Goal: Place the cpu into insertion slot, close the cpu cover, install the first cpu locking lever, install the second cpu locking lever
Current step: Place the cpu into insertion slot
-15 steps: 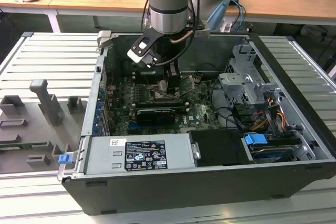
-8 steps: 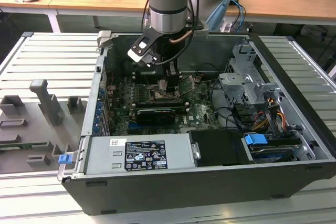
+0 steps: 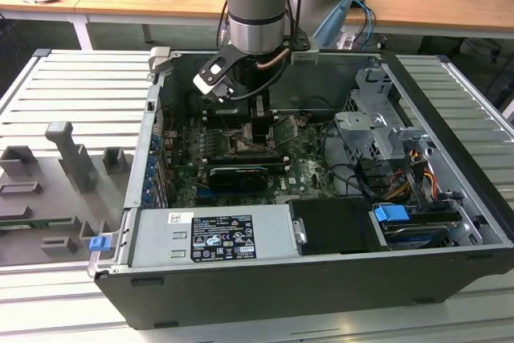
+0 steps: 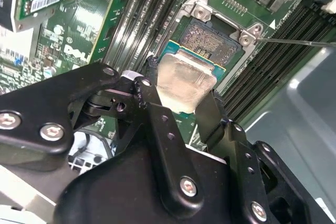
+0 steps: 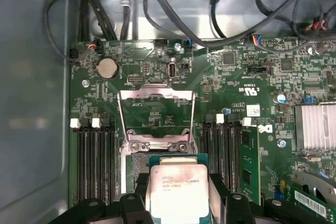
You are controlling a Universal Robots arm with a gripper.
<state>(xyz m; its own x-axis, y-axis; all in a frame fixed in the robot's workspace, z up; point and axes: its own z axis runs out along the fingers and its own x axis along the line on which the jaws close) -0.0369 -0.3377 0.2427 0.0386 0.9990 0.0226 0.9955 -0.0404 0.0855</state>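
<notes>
Grey slatted table (image 3: pixel 72 94) carries an open black computer case (image 3: pixel 265 295), with a green motherboard (image 5: pixel 231 77) inside. Down in it, the arm's gripper (image 4: pixel 178 82) is clamped on the cpu (image 5: pixel 178 195), holding it just over the insertion slot (image 4: pixel 212 38). The cpu cover (image 5: pixel 156 94) stands swung open beside the slot.

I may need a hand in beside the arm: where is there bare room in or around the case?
Free: the ribbed table between the case wall and the grey fixtures. Inside, the bare case panel beside the memory slots. Crowded: the insertion slot, where the gripper holds the cpu, and the cabled drive cage.
</notes>
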